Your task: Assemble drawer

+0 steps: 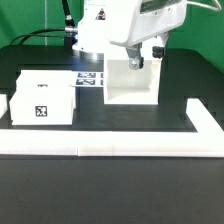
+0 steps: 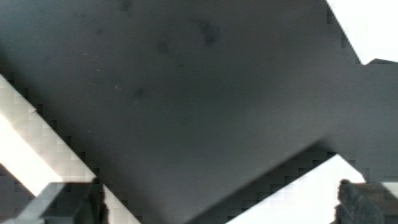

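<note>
The tabletop is showing black; housing, tray and rail are showing white; the tag is showing black-and-white squares.

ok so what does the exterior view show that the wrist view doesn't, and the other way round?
Exterior view only: the tall housing, a tray box with its tag on that view's left, the marker board behind them, and the low rail in front.
Clearer in the wrist view: the fingers spread apart with nothing between them, so the gripper is open.
Both: the gripper itself, the black table, and white part edges, though in the wrist view I cannot tell which part they belong to.
</note>
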Available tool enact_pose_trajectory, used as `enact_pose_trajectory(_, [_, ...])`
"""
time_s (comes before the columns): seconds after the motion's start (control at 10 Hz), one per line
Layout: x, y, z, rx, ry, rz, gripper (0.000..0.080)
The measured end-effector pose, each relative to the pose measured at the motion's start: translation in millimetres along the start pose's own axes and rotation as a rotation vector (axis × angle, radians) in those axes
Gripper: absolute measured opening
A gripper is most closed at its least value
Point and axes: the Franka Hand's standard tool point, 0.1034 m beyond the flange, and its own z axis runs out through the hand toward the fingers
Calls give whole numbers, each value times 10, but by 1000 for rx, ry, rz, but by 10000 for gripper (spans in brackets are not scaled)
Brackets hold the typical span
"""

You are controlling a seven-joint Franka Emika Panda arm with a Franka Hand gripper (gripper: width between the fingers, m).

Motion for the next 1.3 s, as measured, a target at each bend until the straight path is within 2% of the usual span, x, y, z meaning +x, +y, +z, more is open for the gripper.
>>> enact_pose_trajectory(0.6, [21, 17, 0, -3, 4, 17, 649])
enact_pose_trajectory(0.7, [-7, -77, -69, -16, 14, 101, 649])
enact_pose_trajectory(0.8, [-49, -239, -153, -20, 11, 200, 649])
enact_pose_trajectory(1.0, [-75, -534, -257, -13, -10, 348, 649])
enact_pose_trajectory(1.3, [-95, -564, -255, -16, -1, 346, 649])
